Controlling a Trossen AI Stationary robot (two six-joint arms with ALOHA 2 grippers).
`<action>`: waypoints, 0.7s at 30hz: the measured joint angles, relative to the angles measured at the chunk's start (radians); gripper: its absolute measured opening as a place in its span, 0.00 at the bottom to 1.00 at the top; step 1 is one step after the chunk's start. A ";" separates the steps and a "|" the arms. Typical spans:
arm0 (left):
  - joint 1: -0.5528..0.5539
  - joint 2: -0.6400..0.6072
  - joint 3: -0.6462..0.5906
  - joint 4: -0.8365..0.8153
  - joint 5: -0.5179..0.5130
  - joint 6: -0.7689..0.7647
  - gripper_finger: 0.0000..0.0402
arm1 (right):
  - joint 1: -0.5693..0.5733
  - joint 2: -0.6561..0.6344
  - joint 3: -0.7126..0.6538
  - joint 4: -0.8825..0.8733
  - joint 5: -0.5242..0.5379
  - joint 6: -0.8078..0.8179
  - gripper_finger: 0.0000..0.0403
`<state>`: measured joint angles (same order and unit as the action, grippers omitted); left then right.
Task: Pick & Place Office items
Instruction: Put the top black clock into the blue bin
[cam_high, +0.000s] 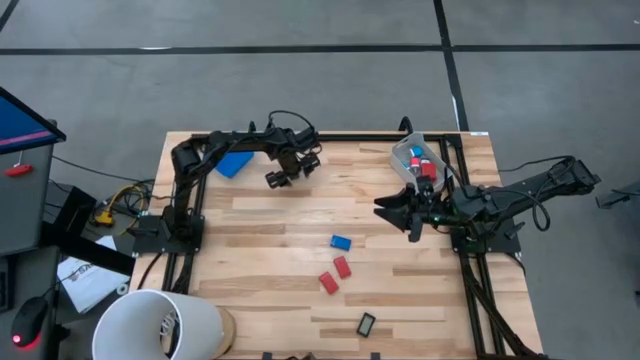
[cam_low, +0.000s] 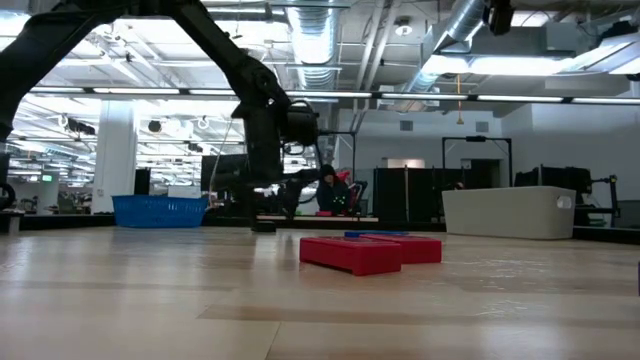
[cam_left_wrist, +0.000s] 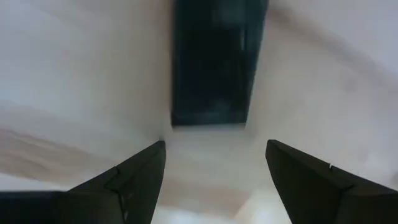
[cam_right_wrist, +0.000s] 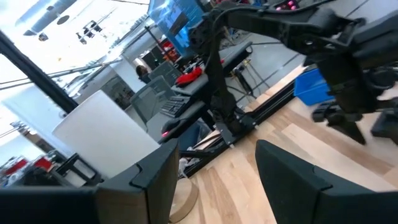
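Both pairs of jaws stand open and hold nothing. Left gripper (cam_high: 280, 178) hangs low over the table near its far edge, and its wrist view shows a dark rectangle (cam_left_wrist: 214, 62) lying flat just ahead of the two spread fingers (cam_left_wrist: 134, 180), centred on the gap between them but not yet inside it. This looks like the approach to a pick. The next move, as I judge it, calls for easing forward and down until the fingers straddle the rectangle, then closing on its sides; the piece is thin and flat, so a high grasp could slip off. Blue tray (cam_high: 234, 164) sits close behind the left jaws, and what it holds cannot be seen. Right gripper (cam_high: 398, 210) waits near the right side of the table, pointing toward the middle. Clear bin (cam_high: 405, 156) stands just behind the right jaws, at the far right corner, with red and blue pieces (cam_high: 424, 166) already in it. Loose items lie on open wood well in front of both jaws: a blue block (cam_high: 341, 241), two red blocks (cam_high: 335, 275), and a black rectangle (cam_high: 366, 323) near the front edge. Several picks appear to remain.
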<state>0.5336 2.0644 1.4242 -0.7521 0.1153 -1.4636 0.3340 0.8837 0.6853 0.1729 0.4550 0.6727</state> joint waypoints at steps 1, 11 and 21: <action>-0.003 0.001 0.000 0.008 0.031 0.049 0.68 | 0.000 0.000 0.000 0.003 -0.012 0.000 0.51; -0.176 -0.255 -0.001 0.214 0.028 0.672 0.68 | 0.000 -0.001 0.000 0.068 -0.033 -0.093 0.51; -0.098 -0.416 0.107 0.136 -0.154 0.981 0.64 | -0.032 -0.002 0.000 0.130 -0.033 -0.073 0.51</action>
<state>0.4359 1.6479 1.5316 -0.6161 -0.0383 -0.4829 0.3016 0.8818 0.6850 0.3027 0.4225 0.5995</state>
